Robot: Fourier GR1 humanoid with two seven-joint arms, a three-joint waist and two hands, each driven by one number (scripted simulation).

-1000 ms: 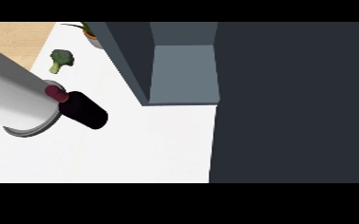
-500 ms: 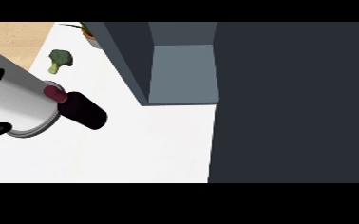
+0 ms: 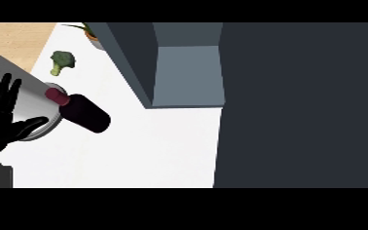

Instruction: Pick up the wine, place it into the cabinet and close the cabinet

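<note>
A white counter (image 3: 144, 151) fills the lower middle of the head view, with a strip of light wood at its far left corner and a tall dark cabinet (image 3: 287, 102) taking up the whole right side. At the left edge a black hand (image 3: 10, 119), the robot's left, shows its fingers (image 3: 9, 90) spread and straight, pointing up the view, with the thumb (image 3: 30, 125) jutting out to the right; they curl round nothing. A grey cylinder (image 3: 28, 105) runs diagonally behind the hand, its rounded end just beside the wine (image 3: 82, 111), whether touching cannot be told. The wine stands upright on the counter just right of the hand, a dark bottle seen from above with its reddish cap end pointing up and left toward the cylinder and its base pointing down and right. The thumb is near the bottle but apart from it. Beyond the cylinder, towards the far left, a small piece of broccoli (image 3: 61, 61) sits on the counter, well apart from the bottle. Further back, a potted plant (image 3: 90, 31) peeks out beside the cabinet's corner. The cabinet stands open, its grey inner compartment (image 3: 187, 75) showing between a dark side panel and the broad dark front at the right. The right hand does not show.
</note>
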